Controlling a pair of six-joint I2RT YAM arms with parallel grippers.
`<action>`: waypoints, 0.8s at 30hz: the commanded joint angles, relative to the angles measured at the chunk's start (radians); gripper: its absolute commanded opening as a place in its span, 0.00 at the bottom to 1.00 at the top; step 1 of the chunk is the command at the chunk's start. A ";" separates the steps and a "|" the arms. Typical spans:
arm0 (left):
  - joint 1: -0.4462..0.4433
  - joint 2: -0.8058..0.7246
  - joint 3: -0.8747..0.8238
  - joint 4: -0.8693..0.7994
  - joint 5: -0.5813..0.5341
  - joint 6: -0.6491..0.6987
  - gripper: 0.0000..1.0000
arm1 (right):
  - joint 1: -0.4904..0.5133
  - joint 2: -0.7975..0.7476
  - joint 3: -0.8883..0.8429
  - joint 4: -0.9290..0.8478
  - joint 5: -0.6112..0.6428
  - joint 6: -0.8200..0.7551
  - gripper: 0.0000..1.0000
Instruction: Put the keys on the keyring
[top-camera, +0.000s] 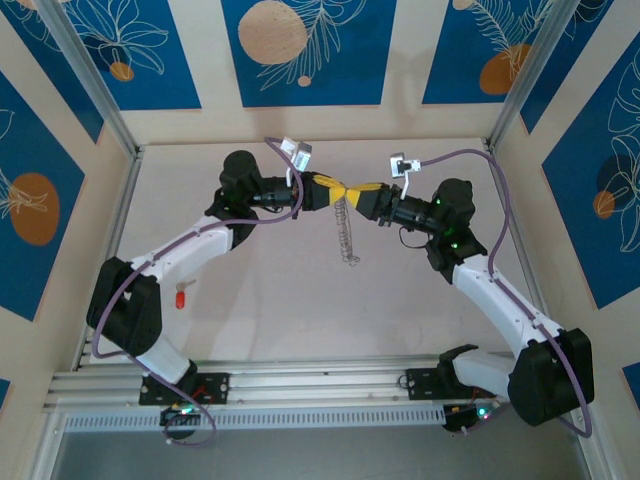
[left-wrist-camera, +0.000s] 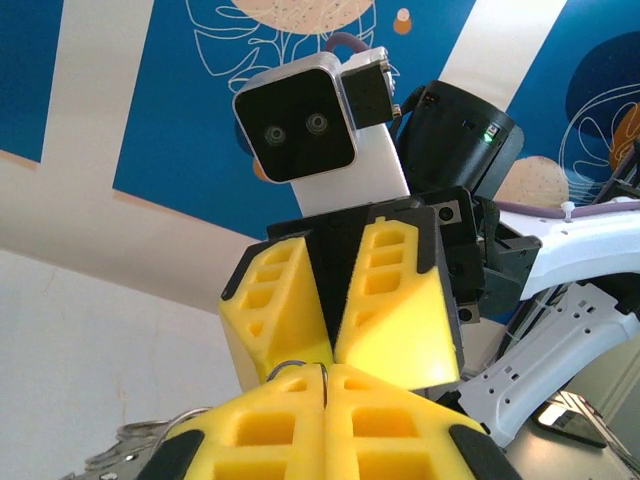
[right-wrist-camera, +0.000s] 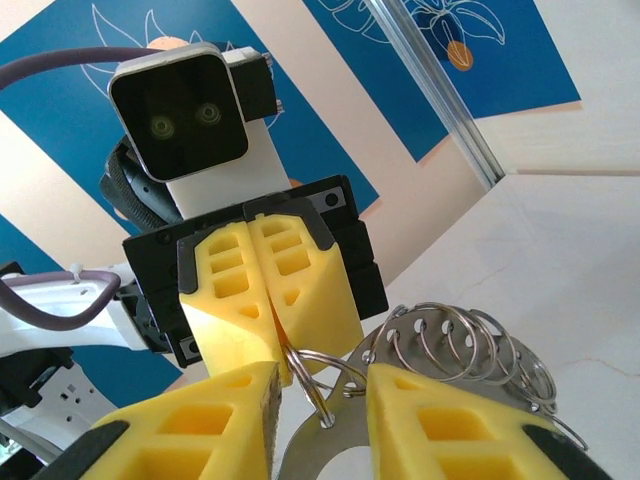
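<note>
Key lies on table nr left edge. Left gripper clamped on keyring top, over table centre, rest dangling. Right gripper fingers part-closed round a loop, grip unclear. Prob. hold steady, don't twist.

Btm edge cuts off keyring, partly behind right gripper; key, nr left edge of tabletop, too small for detail.

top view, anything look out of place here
the red key lies alone on the table by the left arm, well away from the keyring, which hangs in the air mid-table, so it is not yet on it
</note>
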 joint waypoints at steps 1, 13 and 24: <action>-0.007 -0.017 0.025 0.038 0.016 0.008 0.00 | 0.000 -0.047 0.015 -0.027 0.014 -0.025 0.36; -0.006 -0.014 0.028 0.038 0.017 0.005 0.00 | 0.001 -0.054 0.016 -0.031 -0.002 -0.015 0.37; -0.007 -0.015 0.027 0.039 0.017 0.003 0.00 | 0.017 -0.042 0.027 -0.037 -0.033 -0.026 0.29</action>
